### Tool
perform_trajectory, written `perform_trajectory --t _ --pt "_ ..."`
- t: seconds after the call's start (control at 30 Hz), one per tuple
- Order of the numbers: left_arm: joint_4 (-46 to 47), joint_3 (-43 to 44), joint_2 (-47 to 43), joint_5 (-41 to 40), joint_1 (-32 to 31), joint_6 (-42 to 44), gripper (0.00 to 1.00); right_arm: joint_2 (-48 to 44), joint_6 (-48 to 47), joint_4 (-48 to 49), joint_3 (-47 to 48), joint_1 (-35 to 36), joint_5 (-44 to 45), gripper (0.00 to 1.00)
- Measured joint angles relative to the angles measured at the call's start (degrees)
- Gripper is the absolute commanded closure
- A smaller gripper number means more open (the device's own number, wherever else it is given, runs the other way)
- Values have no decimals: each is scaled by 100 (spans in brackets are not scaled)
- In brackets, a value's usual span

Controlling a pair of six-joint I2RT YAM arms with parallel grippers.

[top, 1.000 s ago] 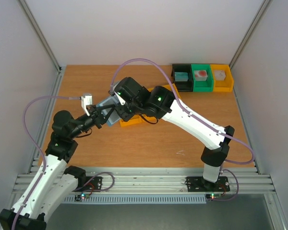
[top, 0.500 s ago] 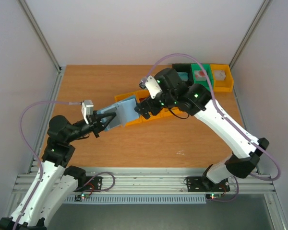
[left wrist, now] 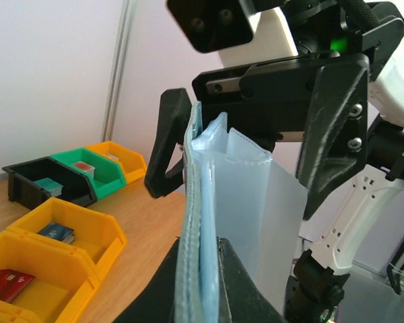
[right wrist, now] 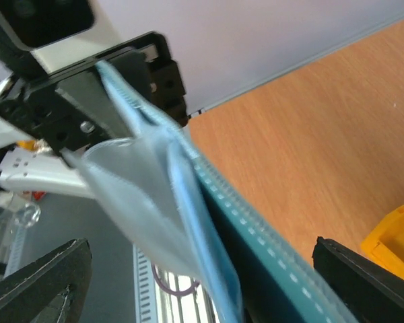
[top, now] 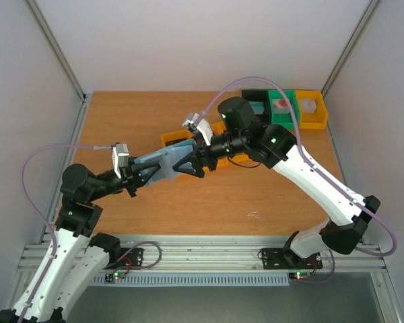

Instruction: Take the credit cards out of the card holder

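Above the desk [top: 121, 121], top view: the left end effector [top: 145, 175] clamps the card holder [top: 163, 163] aloft. Left wrist: the right end effector [left wrist: 232, 198] gapes wide, straddling its far edge. Right wrist: clear sleeves [right wrist: 128, 195] fan out.

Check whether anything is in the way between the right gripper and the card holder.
Nothing visible is. The right gripper is open, with its fingers on either side of the card holder's far end. The left gripper holds the card holder up above the table.
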Motion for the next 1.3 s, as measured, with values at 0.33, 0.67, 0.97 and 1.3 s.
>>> perform_trajectory --t 0.33,0.67,0.97,1.3 --pt "-149 7 11 -407 2 81 99 337 717 586 -2 236 555 99" --pt "-76 90 -184 -251 79 -256 54 57 588 544 -140 -487 -487 99" --pt "35 101 -251 -227 168 -164 62 -107 188 90 146 -490 -949 99" --pt "39 101 -262 -278 168 151 64 -94 96 -35 186 -503 -1228 99"
